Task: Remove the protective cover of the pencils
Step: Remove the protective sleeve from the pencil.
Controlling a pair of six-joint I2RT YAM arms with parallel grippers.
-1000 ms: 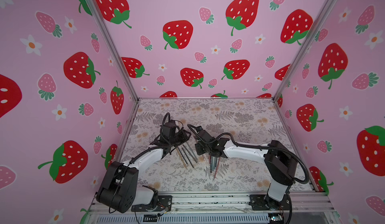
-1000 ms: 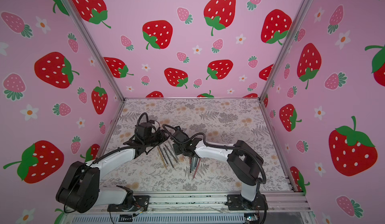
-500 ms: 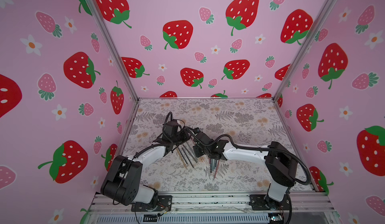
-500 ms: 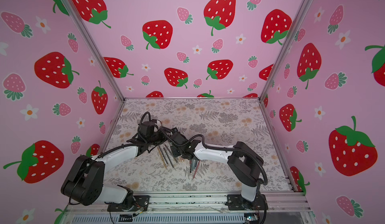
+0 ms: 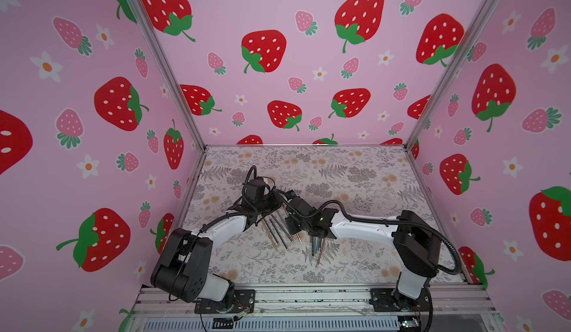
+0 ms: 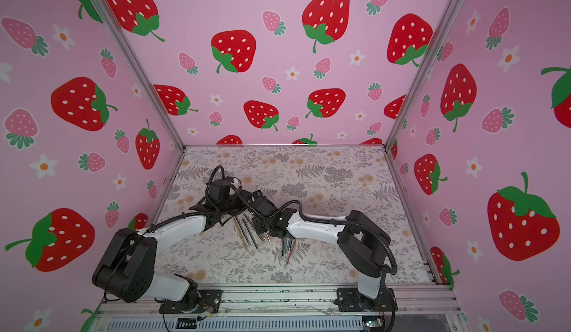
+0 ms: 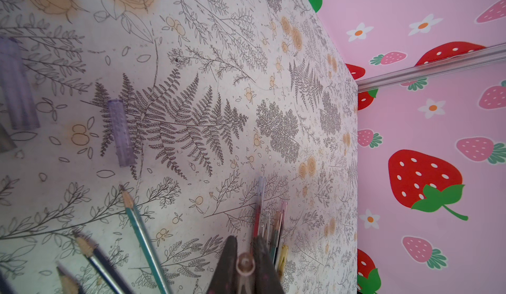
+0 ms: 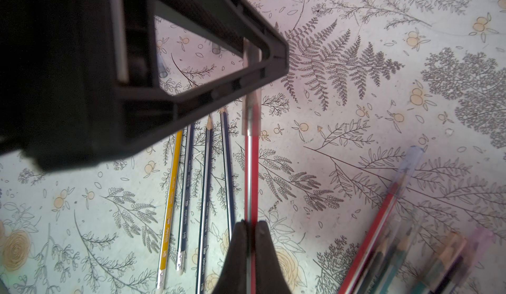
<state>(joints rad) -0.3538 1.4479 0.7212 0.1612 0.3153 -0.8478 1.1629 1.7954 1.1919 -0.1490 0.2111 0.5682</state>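
Whereas the left claw [image 7: 245,251] stood open before, it now clamps the clear plastic cover [image 8: 251,109] on the slim red pencil [image 8: 251,175] gripped by the right claw [image 8: 251,238].

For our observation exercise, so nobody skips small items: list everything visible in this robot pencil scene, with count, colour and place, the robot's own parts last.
floral-printed table: one, pale with grey ferns, enclosure floor.
pink strawberry walls: around the table.
bare sharpened pencils: four, one yellow, three dark blue, side by side on the table.
capped pencils: several, red, teal and others, heaped beside that row.
red pencil: one, held at both ends, clear plastic cap on its tip.
loose clear plastic caps: at least two, on the table.
left gripper: black, shut on that clear plastic cap.
right gripper: black, shut on the red pencil.
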